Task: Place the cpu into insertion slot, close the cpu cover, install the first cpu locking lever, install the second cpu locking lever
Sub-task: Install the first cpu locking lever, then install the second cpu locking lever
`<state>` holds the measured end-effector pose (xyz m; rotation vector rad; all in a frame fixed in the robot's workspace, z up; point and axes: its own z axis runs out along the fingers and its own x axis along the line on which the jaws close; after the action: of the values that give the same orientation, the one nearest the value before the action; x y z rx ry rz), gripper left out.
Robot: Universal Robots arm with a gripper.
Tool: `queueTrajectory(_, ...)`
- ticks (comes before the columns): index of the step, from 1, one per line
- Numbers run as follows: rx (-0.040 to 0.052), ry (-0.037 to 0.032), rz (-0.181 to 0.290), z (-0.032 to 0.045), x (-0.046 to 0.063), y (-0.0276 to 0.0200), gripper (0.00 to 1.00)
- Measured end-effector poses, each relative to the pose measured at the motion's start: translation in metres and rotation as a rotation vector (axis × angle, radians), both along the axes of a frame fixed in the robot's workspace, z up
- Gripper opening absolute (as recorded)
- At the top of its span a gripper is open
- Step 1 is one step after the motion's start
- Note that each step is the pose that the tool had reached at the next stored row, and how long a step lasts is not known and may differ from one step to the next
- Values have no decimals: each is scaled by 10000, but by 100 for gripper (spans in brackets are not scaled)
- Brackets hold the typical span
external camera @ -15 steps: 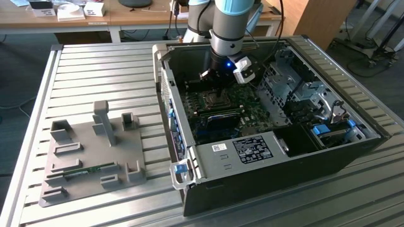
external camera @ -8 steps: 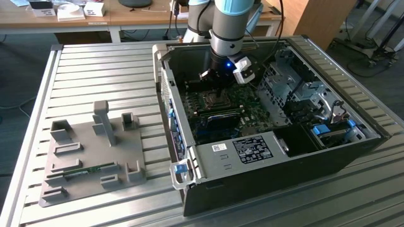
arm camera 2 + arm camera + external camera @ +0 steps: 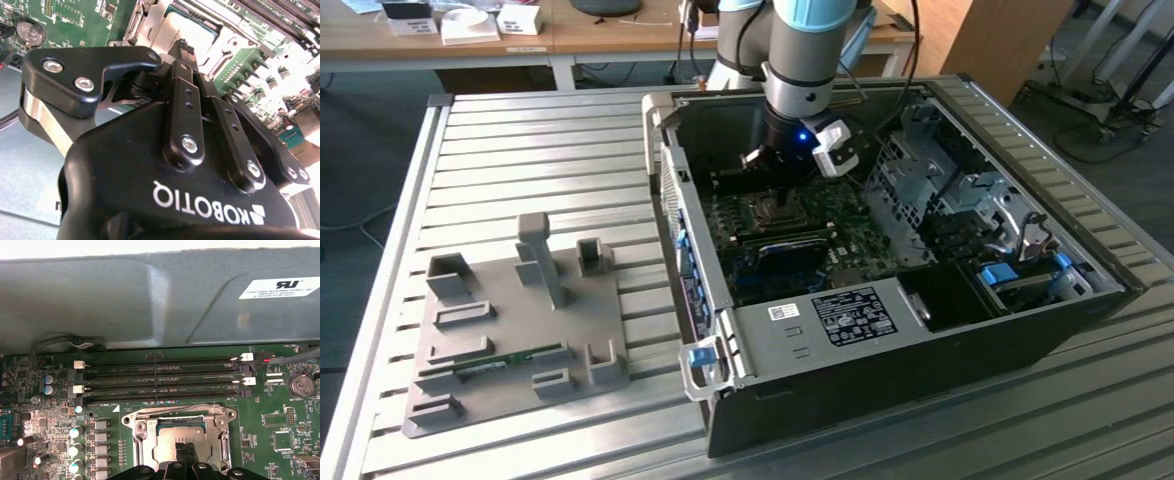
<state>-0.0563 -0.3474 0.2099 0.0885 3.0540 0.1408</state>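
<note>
Grey jig plate [image 3: 507, 330] at the exterior view's left; one open case [image 3: 894, 260] at right. One gripper [image 3: 187, 452], fingers together, tips on the cover [image 3: 220, 440], which lies closed over one cpu [image 3: 177, 432] seated in the slot [image 3: 181, 416]. Four memory slots [image 3: 160, 380] beside it.

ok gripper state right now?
Gripper: shut, fingertips together over the cpu seated in the insertion slot; not visibly holding anything.
</note>
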Motion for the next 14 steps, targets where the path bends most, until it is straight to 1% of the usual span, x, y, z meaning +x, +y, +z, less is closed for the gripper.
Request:
queueTrajectory(4, 3, -2, 0, 15, 1, 1, 11)
queueTrajectory(14, -1, 2, 1, 21, 0, 1, 11)
